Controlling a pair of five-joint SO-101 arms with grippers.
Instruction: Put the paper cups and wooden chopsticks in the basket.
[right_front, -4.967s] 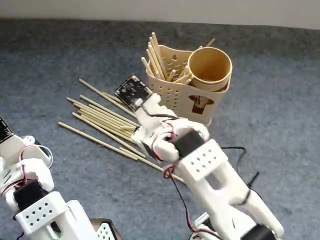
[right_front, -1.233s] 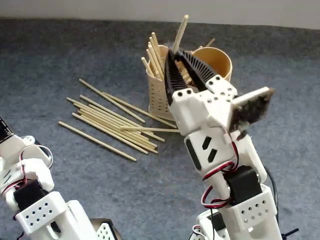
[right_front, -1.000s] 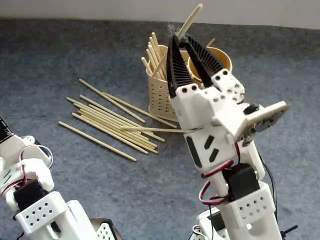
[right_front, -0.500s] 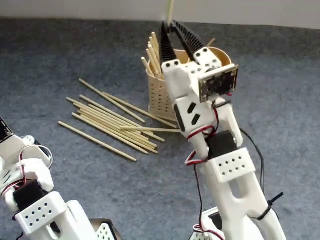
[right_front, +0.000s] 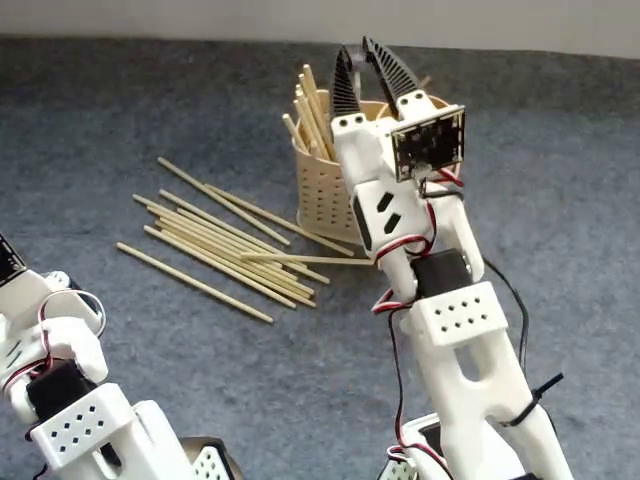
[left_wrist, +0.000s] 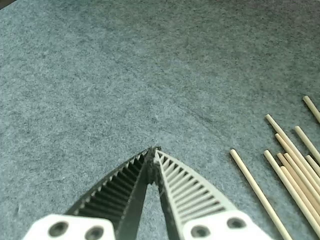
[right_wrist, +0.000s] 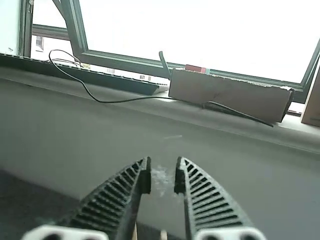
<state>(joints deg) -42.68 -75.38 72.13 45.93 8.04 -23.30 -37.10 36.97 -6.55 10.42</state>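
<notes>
Grey felt counter (right_front: 120, 120): pale wooden chopsticks (right_front: 215, 245) are strewn beside a cream perforated plastic basket (right_front: 322, 192), with more stood inside it. Its right side is hidden by an arm. Right pincer (right_front: 356, 48) is held slightly parted and empty above the basket; left pincer (left_wrist: 152, 149) is closed, empty.

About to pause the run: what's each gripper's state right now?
Left gripper: closed, holding nothing.
Right gripper: open, holding nothing.

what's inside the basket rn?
Upright wooden chopsticks stand in the basket. The right gripper covers most of the paper cup beside them; the basket's bottom is hidden.
</notes>
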